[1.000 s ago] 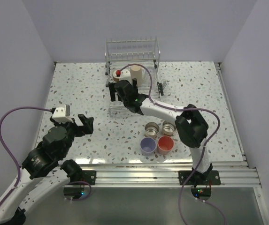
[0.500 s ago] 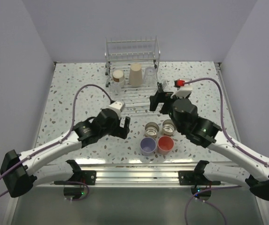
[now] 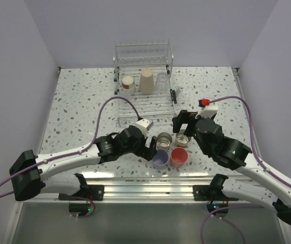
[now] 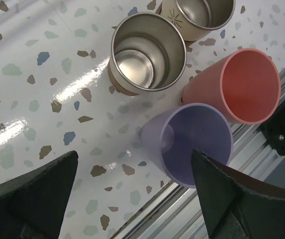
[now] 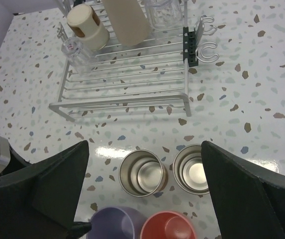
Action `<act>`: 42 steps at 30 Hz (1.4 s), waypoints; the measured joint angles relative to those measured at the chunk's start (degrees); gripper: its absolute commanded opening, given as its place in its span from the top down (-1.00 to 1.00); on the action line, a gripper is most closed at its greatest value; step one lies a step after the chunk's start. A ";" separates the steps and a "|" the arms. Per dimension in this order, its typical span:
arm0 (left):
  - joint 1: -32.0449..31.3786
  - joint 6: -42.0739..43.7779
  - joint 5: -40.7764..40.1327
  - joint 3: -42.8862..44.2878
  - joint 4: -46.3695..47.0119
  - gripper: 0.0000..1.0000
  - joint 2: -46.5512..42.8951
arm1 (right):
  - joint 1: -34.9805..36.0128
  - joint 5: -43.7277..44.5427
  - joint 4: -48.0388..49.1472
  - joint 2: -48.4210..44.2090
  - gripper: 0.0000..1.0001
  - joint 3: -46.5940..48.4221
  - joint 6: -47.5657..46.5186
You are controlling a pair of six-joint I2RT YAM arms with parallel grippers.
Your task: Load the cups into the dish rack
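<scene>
The lavender cup (image 3: 160, 158) and the coral-pink cup (image 3: 179, 157) stand side by side near the table's front edge. Two metallic cups (image 3: 163, 140) (image 3: 182, 138) stand open end up just behind them. The dish rack (image 3: 144, 104) at the back holds a beige cup (image 3: 146, 80), an upturned cream-white cup with brown patches and a clear cup (image 3: 161, 80). My left gripper (image 4: 137, 199) is open, low over the table, with the lavender cup (image 4: 192, 144) just ahead of its right finger. My right gripper (image 5: 144, 194) is open above the two metallic cups (image 5: 142, 173) (image 5: 193, 169).
The aluminium rail (image 3: 150, 187) runs along the table's front edge, close to the lavender and coral cups. The rack's side holder with hooks (image 5: 194, 45) is on its right. White walls enclose the table on three sides.
My left gripper has swung forward and right, from the table's left to beside the lavender cup. My right gripper has pulled back from the rack to above the metallic cups.
</scene>
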 measured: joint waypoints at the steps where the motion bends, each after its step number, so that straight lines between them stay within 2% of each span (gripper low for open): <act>1: -0.46 -0.24 0.04 0.00 0.20 -0.95 0.59 | 0.00 -0.02 -0.20 0.00 -0.95 -0.13 0.20; 4: -1.66 -0.76 -0.02 0.00 0.57 -0.89 2.56 | 0.00 -0.02 -0.55 -0.17 -0.96 -0.50 0.81; 6: -2.27 -1.60 -0.39 0.02 0.63 -0.69 4.20 | 0.00 -0.07 -0.63 -0.39 -0.96 -1.01 1.14; 7: -2.60 -1.88 -0.68 0.02 0.59 -0.52 5.07 | 0.00 -0.11 -0.79 -0.48 -0.95 -1.22 1.31; 9: -2.95 -2.32 -1.46 0.15 0.39 -0.33 6.84 | 0.00 -0.22 -0.87 -0.55 -0.96 -1.53 1.57; 10: -2.99 -2.54 -1.77 0.31 0.26 -0.14 7.63 | 0.00 -0.24 -0.90 -0.55 -0.96 -1.66 1.73; 12: -3.15 -3.04 -2.32 1.11 -0.04 0.07 9.11 | 0.00 -0.26 -0.98 -0.55 -0.96 -1.84 1.97; 13: -3.17 -3.10 -2.51 1.75 -0.09 0.34 10.05 | 0.00 -0.26 -1.07 -0.55 -0.95 -1.88 2.08; 15: -3.21 -3.13 -2.73 3.10 -0.04 0.66 11.74 | 0.00 -0.28 -1.11 -0.55 -0.95 -1.90 2.38; 16: -3.26 -3.04 -2.80 3.69 -0.02 0.98 12.35 | 0.00 -0.31 -1.16 -0.52 -0.95 -1.90 2.45; 23: -3.28 -2.49 -6.64 5.14 -2.97 1.00 9.79 | 0.00 -2.99 -1.05 0.35 -0.97 -1.77 2.95; 28: -3.26 -2.01 -12.44 4.37 -5.86 1.00 -4.24 | 0.00 -11.56 4.02 3.50 -0.97 -1.68 4.22; 30: -3.26 -1.81 -14.97 2.99 -5.07 1.00 -14.64 | 0.00 -15.47 7.41 5.77 -0.97 -1.51 6.32; 34: -3.26 -1.40 -17.22 -1.99 -0.26 1.00 -33.73 | 0.00 -22.91 15.28 10.51 -0.97 -0.81 12.87; 37: -3.26 -1.20 -18.45 -4.55 2.78 1.00 -44.46 | 0.00 -28.74 24.41 14.62 -0.97 -0.28 19.52; 42: -3.26 -0.09 -20.72 -6.45 5.97 1.00 -51.36 | 0.13 -37.55 48.11 22.99 -0.97 -1.27 35.41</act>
